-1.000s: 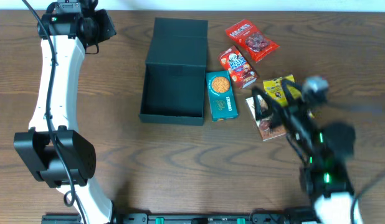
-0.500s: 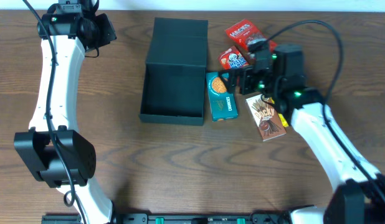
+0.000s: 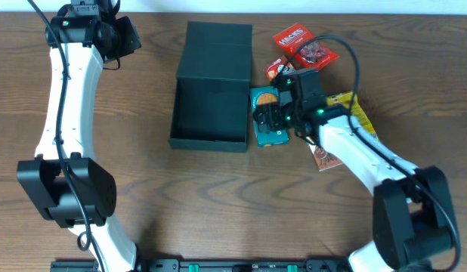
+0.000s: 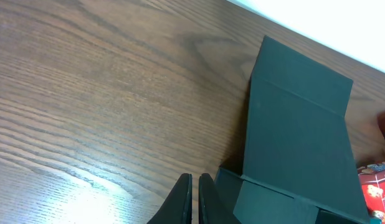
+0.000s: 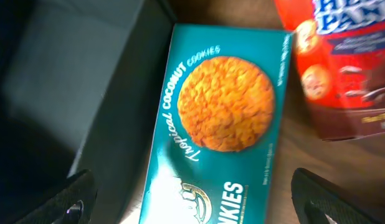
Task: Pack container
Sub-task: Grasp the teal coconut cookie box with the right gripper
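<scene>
The container (image 3: 211,106) is a dark grey-green box lying open, its flap lid laid back toward the far edge; it also shows in the left wrist view (image 4: 298,143). A teal coconut cookie packet (image 3: 273,130) lies against its right wall. My right gripper (image 3: 265,119) is open and hovers straight over this packet (image 5: 223,124), one finger on each side, not touching. My left gripper (image 4: 194,199) is shut and empty, held above the table at the far left, beside the container's left wall.
A red panda-biscuit box (image 3: 280,72) and a red snack bag (image 3: 305,47) lie behind the teal packet. A yellow packet (image 3: 348,106) and a brown stick-biscuit box (image 3: 324,157) lie under my right arm. The biscuit box shows in the right wrist view (image 5: 342,62).
My right arm has come down and left over the snacks. It now sits over the teal packet. The left arm has not moved.
</scene>
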Controlling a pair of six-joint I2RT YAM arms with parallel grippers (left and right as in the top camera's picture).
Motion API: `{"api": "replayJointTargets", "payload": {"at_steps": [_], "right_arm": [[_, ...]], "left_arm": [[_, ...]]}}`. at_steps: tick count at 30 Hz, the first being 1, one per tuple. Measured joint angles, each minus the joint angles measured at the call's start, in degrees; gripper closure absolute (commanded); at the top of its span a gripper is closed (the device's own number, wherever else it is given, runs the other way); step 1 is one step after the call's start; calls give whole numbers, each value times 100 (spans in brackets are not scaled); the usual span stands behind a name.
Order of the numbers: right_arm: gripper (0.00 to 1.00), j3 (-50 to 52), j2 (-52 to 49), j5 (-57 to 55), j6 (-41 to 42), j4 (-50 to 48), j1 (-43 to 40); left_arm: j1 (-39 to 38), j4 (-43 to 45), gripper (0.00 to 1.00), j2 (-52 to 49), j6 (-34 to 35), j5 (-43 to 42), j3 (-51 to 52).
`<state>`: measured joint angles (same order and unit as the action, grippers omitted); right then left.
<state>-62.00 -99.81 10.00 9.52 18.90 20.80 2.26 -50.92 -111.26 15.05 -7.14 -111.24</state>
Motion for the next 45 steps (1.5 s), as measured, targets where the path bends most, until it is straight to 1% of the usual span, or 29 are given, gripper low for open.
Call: {"api": "replayJointTargets", "payload": {"at_steps": [12, 21, 25, 29, 35, 40, 45], "right_arm": [[1, -4, -424, -693, -105, 15, 262], [1, -9, -640, -837, -170, 11, 389], [11, -9, -667, -881, -273, 11, 387], [17, -9, -667, -929, -319, 9, 387], [21, -9, -667, -968, -319, 2, 387], [21, -26, -667, -984, -321, 15, 387], [22, -282, -671, -1001, -323, 291, 387]], "left_arm": [[0, -9, 93, 0, 13, 0, 0], [0, -9, 93, 0, 13, 0, 0], [0, -11, 93, 0, 13, 0, 0], [0, -15, 93, 0, 13, 0, 0], [0, -22, 93, 0, 13, 0, 0], [0, -24, 93, 0, 13, 0, 0], [0, -26, 93, 0, 11, 0, 0]]}}
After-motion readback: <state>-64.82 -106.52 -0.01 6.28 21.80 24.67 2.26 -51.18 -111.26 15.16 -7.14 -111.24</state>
